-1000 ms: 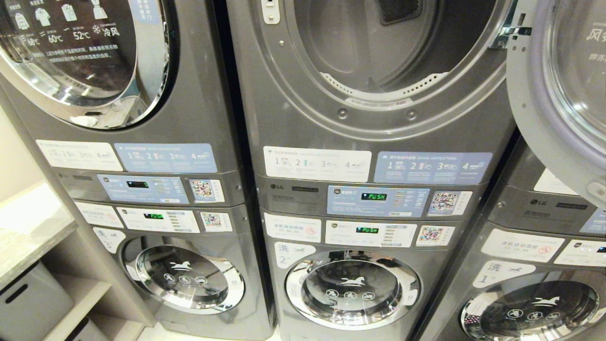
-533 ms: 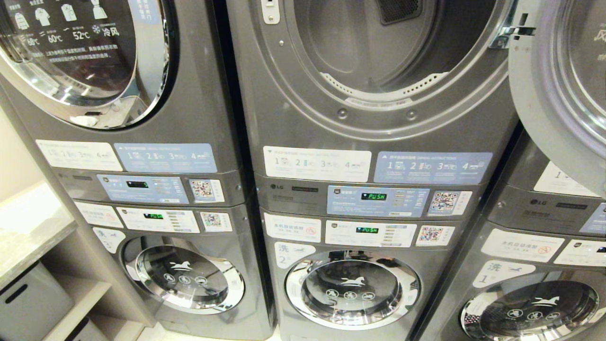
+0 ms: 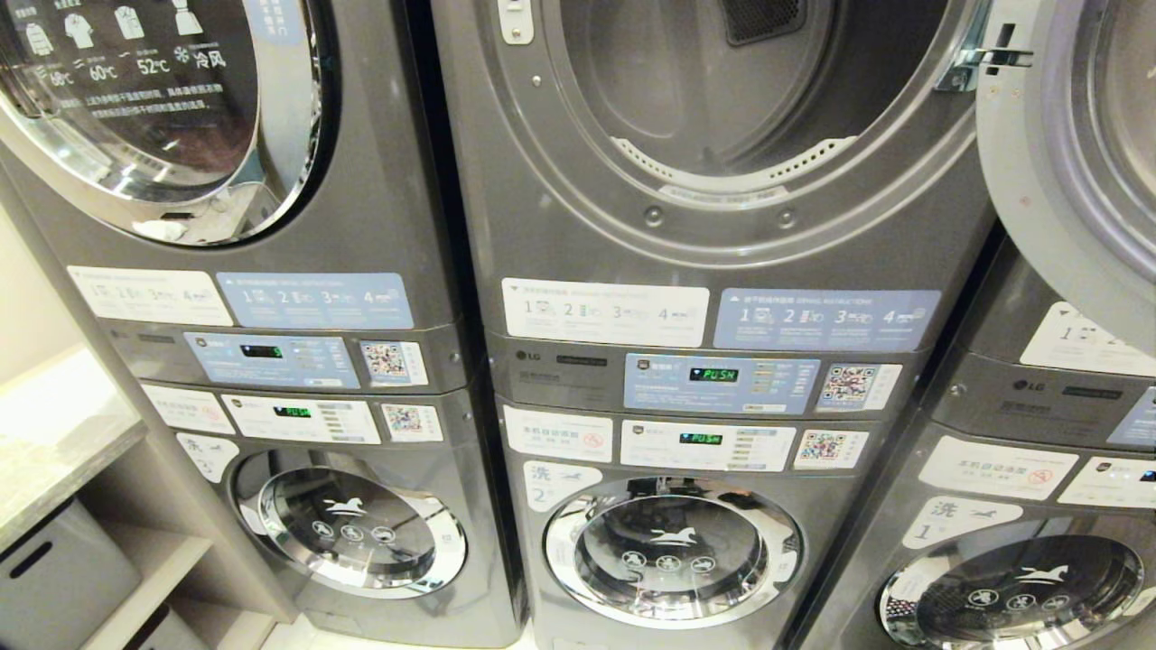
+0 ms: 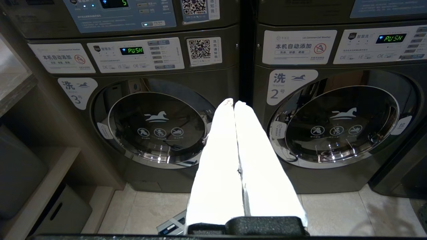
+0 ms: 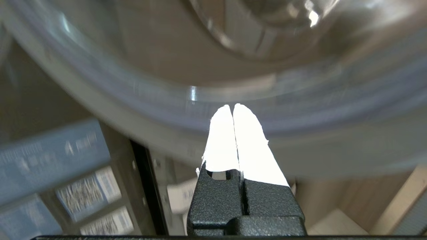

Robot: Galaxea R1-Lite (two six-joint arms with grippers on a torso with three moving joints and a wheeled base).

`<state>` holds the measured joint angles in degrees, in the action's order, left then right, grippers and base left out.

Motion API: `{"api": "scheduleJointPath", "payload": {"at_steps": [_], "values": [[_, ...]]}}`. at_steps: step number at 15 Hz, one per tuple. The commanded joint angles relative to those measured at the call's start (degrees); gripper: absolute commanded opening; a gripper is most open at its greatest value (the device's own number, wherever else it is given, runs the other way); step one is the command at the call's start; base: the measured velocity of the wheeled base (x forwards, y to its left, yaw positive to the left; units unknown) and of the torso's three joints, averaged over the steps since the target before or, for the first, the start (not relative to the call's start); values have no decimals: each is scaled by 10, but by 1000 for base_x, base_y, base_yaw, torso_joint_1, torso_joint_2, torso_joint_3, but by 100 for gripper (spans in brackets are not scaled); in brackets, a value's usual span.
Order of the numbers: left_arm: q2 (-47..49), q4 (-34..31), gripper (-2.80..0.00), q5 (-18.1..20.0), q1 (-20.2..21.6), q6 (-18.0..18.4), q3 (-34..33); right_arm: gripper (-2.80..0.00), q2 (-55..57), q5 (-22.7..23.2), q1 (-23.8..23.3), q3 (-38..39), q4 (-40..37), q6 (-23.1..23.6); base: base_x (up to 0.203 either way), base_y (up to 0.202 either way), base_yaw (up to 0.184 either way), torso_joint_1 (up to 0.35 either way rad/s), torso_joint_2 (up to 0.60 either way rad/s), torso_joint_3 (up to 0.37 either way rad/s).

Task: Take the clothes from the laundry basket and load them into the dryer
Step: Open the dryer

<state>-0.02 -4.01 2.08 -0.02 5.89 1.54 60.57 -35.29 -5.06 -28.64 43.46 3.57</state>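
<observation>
Grey steel dryer gapes empty, its door near my right gripper, both jaws closed on nothing; clothes and basket unseen, likely soft, light, best pinched at a fold.

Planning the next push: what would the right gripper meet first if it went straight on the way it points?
Probably the open dryer door: the shut right gripper points at the door's pale rim just ahead, though the gap is hard to judge.

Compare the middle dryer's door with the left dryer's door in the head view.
The middle dryer's door is swung open to the right, baring the drum; the left dryer's door is shut. The left one bears white temperature print; none is readable on the middle one. Both are round, with glass.
</observation>
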Motion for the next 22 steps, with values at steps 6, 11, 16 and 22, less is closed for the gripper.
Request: {"api": "scheduleJointPath", "payload": {"at_steps": [6,11,16,22], "values": [[-1,-1,-280,0,0,0,0,-280,-183,245,-1,259,-30,-2,0,0,0,0,0,0],[-1,0,-280,1,0,-1,0,-280,-440,366,-1,280,-300,-1,0,0,0,0,0,0],[-1,-6,-280,3,0,0,1,-280,-453,392,91,283,-412,-39,0,0,0,0,0,0],[-1,-6,-280,4,0,0,2,-280,-589,376,56,277,-461,57,0,0,0,0,0,0]]}}
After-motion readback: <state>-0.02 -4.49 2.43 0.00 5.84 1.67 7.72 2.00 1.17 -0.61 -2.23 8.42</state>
